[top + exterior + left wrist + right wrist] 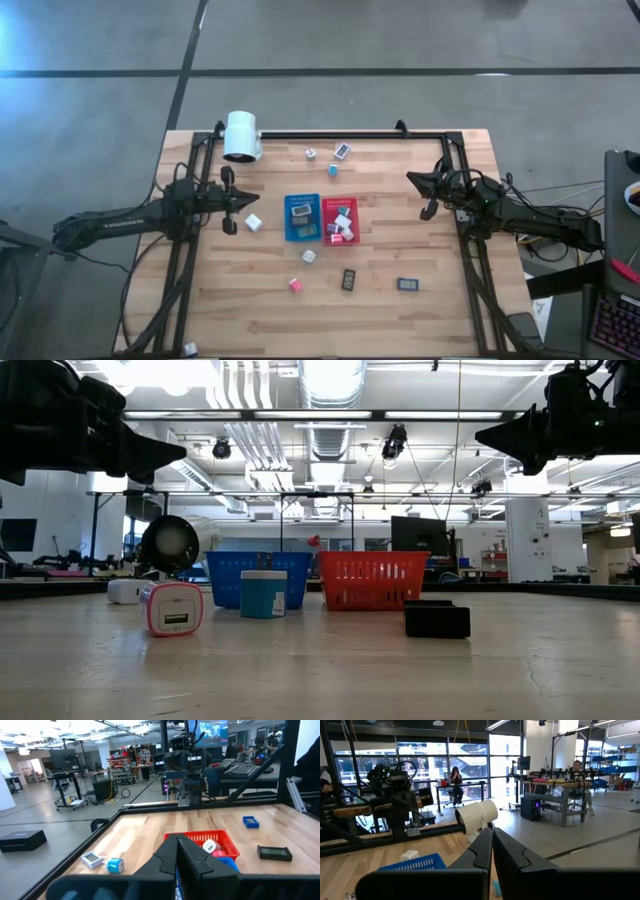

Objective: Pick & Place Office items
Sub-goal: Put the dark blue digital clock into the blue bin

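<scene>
Several small office items already lie inside the red perforated plastic tray (339, 221), and two items lie in the blue perforated plastic tray (301, 217) touching it. Judged roughly half done. Loose items remain on the wooden surface (400, 320): a white cube (253, 222) left of the red tray, three pieces (333, 157) beyond it, and a pink cube (296, 285) and two dark flat rectangles (377, 281) nearer. The left gripper (229, 200) and right gripper (427, 194) hang well apart from the red tray, fingers closed together, holding nothing.

blue tray (301, 232), red tray (340, 233), pink cube (296, 285), white cylinder (241, 136).
</scene>
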Tool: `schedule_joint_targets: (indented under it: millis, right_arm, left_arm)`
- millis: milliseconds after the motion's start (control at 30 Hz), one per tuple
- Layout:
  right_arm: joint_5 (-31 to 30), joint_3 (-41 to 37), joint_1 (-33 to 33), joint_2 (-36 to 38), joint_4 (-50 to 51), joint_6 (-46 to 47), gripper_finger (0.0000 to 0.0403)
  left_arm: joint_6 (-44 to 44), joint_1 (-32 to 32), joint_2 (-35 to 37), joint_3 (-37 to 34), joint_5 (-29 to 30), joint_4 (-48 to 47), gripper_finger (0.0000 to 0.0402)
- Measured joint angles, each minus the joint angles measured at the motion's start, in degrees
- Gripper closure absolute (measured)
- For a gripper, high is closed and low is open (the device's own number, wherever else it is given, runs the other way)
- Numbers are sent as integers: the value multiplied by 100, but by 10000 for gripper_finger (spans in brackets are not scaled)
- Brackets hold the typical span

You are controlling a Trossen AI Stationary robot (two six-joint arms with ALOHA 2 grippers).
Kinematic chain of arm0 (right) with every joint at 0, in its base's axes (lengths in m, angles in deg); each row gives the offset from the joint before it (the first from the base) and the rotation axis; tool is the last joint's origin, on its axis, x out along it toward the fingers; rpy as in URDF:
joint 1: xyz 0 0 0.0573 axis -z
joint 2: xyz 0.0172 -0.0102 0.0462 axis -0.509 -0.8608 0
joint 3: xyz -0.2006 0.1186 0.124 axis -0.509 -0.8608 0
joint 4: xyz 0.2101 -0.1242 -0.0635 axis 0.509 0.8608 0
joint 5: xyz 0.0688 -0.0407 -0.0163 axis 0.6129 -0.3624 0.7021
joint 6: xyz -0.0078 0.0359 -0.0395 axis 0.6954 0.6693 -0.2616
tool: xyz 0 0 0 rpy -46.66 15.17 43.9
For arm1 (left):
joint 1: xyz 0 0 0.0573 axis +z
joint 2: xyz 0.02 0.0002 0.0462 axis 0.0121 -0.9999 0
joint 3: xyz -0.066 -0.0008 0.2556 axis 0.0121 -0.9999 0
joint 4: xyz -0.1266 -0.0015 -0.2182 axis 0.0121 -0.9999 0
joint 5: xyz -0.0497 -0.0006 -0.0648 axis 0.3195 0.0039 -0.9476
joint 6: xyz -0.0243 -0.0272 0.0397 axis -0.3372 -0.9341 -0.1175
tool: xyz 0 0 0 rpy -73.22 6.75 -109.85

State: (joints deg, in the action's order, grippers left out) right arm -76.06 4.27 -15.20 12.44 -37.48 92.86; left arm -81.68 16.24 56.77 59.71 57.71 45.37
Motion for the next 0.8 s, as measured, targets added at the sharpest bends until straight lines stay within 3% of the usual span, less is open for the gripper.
schedule_joint_targets:
  millis: [800]
  right_arm:
    - [-147,0,2,0,-7,-36,390]
  left_arm:
    - [196,0,-2,-102,-26,-38,395]
